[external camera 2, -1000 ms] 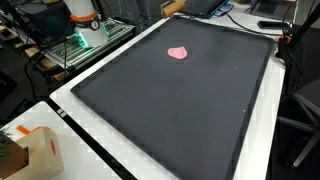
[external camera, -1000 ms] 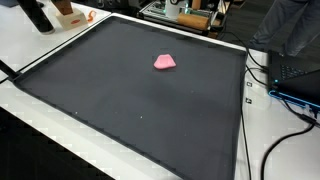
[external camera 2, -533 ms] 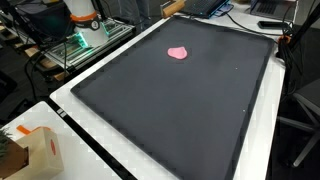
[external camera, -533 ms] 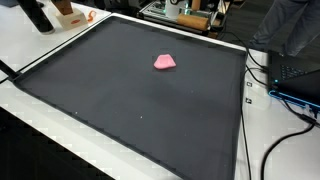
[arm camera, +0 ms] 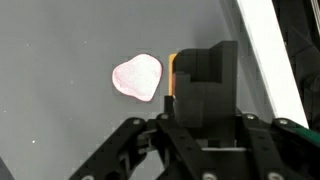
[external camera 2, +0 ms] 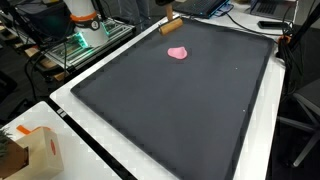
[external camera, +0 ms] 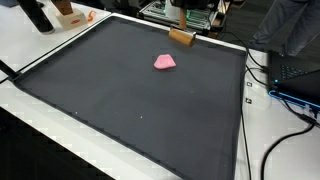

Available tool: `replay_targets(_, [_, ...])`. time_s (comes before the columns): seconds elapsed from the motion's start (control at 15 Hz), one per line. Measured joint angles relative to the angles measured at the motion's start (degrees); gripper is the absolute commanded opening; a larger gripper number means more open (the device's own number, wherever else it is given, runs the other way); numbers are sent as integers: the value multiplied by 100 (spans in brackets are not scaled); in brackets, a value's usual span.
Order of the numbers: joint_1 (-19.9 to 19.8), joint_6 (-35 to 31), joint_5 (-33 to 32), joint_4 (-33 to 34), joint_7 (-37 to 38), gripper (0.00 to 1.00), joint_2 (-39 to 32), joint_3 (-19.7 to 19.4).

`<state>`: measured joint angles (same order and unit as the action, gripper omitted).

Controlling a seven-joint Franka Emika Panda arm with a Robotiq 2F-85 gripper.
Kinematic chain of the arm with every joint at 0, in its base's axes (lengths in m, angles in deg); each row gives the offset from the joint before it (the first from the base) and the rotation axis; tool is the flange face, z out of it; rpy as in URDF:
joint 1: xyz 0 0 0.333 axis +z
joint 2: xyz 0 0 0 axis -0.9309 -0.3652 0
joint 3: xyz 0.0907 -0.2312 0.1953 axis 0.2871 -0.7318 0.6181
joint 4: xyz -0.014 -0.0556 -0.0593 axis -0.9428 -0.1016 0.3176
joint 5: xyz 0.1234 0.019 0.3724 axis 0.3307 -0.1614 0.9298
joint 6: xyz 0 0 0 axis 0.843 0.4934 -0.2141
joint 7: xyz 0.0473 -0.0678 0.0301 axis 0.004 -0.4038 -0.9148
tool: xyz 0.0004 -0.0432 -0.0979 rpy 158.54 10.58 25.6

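Gripper [external camera: 181, 31], jaws clamped on a wooden roller [external camera: 182, 39], over a black mat [external camera: 120, 100] (pink piece [arm camera: 137, 77] nearby).

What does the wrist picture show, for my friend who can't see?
A black claw grips a small orange-brown roller, only its edge showing, over a dark grey mat. A flat pink heart-shaped piece lies on the mat nearby.

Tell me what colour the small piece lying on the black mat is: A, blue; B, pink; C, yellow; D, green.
B: the small piece on the black mat is plainly pink in both exterior views and in the wrist view.
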<state>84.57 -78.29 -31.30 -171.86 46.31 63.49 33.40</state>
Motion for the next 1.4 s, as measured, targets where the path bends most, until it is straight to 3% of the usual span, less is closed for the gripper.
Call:
replay_targets(0.67, [-269,-818,-41,-10,628,23,-900,-61])
replay_targets(1.4, [-267,-905,-865,37,1765,23,-1098,119])
